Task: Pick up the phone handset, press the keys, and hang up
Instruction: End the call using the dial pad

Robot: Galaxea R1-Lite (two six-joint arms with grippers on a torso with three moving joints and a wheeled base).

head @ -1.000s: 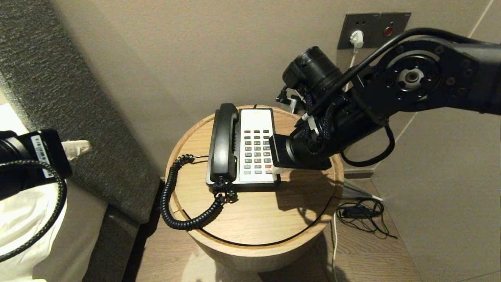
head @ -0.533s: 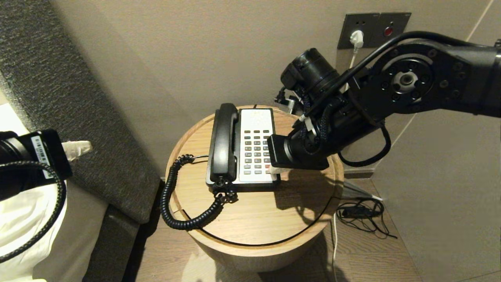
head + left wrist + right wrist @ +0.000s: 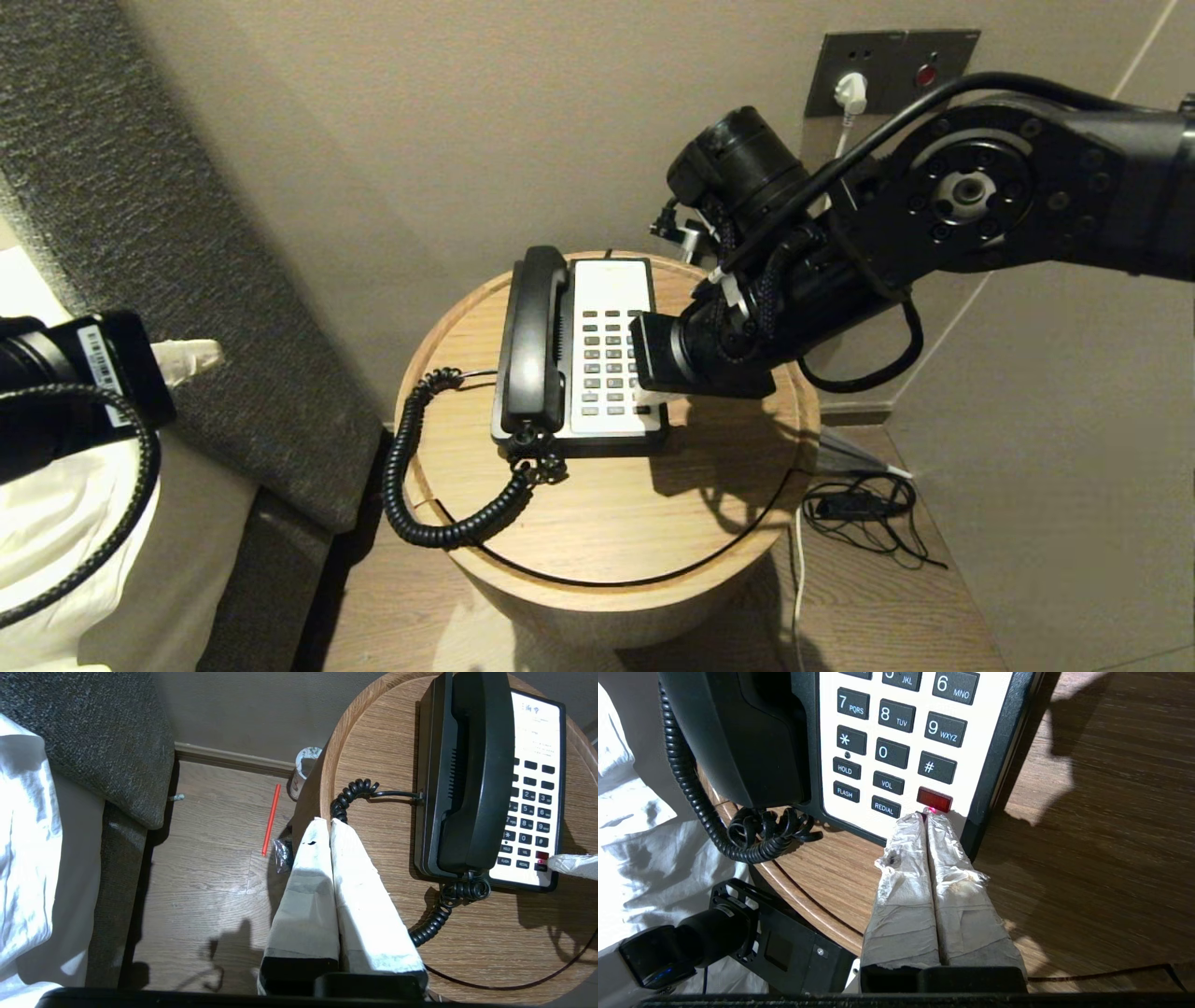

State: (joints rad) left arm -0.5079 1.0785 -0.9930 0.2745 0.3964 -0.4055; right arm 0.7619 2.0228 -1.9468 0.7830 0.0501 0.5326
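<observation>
The black phone handset point(image 3: 534, 341) lies in the cradle of the phone base on the left side, its coiled cord point(image 3: 439, 509) looping off the table's edge. It also shows in the left wrist view point(image 3: 476, 774) and the right wrist view point(image 3: 738, 732). The keys point(image 3: 609, 359) fill the white faceplate beside it. My right gripper point(image 3: 927, 814) is shut and empty. Its taped tips rest on the faceplate's near right corner, touching the lower edge of the red key point(image 3: 934, 799). One right fingertip point(image 3: 572, 865) shows there in the left wrist view. My left gripper point(image 3: 326, 822) is shut and parked off the table's left.
The phone stands on a round wooden side table point(image 3: 607, 532) with a raised rim. A grey wall plate with a white plug point(image 3: 850, 93) and a red button point(image 3: 926, 73) is behind. Black cables point(image 3: 864, 509) lie on the floor at right. The bed point(image 3: 56, 523) and grey headboard point(image 3: 140, 187) are at left.
My right arm has shifted a little to the left, carrying the shut gripper further over the lower right keys. The left arm and the handset have not moved.
</observation>
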